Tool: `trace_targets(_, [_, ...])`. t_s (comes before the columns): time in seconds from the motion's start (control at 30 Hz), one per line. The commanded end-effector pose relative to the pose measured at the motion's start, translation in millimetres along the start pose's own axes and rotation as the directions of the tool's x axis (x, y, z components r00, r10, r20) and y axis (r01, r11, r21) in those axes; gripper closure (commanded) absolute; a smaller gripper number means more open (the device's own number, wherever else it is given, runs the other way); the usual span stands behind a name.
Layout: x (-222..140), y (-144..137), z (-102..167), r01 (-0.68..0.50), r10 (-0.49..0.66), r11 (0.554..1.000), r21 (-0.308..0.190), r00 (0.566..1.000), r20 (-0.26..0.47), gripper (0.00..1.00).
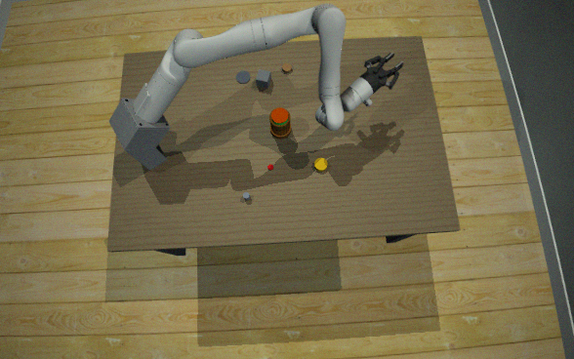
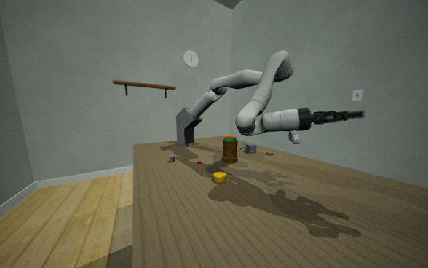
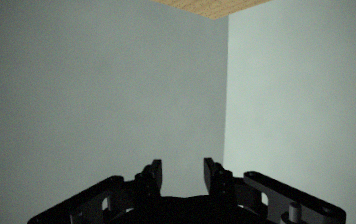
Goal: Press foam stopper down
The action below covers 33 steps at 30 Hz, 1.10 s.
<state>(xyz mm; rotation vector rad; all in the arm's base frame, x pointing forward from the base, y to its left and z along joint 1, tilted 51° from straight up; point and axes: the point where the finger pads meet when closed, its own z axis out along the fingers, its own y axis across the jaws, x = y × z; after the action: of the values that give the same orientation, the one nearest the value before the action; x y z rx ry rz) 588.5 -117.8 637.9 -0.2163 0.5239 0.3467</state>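
A brown jar [image 1: 280,128] stands upright near the middle of the table; it also shows in the exterior view [image 2: 229,150]. Its orange foam stopper [image 1: 280,116] sticks up a little above the rim, with a green band under the orange top [image 2: 229,138]. My gripper [image 1: 394,61] [image 2: 360,114] is held high in the air to the right of the jar, far from it, and points sideways away from the table. In the wrist view the fingers stand partly closed with a clear gap between them and nothing in it; walls and a strip of wooden floor show beyond.
A yellow disc [image 1: 320,164] and a small red piece [image 1: 269,167] lie in front of the jar. A small grey cylinder [image 1: 246,196] stands nearer the front. A grey disc [image 1: 243,77], a grey cube [image 1: 263,79] and a small brown disc [image 1: 287,68] lie behind it.
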Motion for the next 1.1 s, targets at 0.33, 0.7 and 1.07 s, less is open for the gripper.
trace_targets(0.33, [1.3, -27.2, -19.9, -0.118, 0.125, 0.991, 0.071, 0.985, -0.118, 1.00])
trace_targets(0.7, [1.9, -29.9, -23.2, -0.136, 0.147, 0.987, 0.082, 0.980, -0.136, 1.00])
trace_targets(1.07, [3.0, -34.4, -30.5, -0.176, 0.193, 0.979, 0.106, 0.966, -0.173, 1.00])
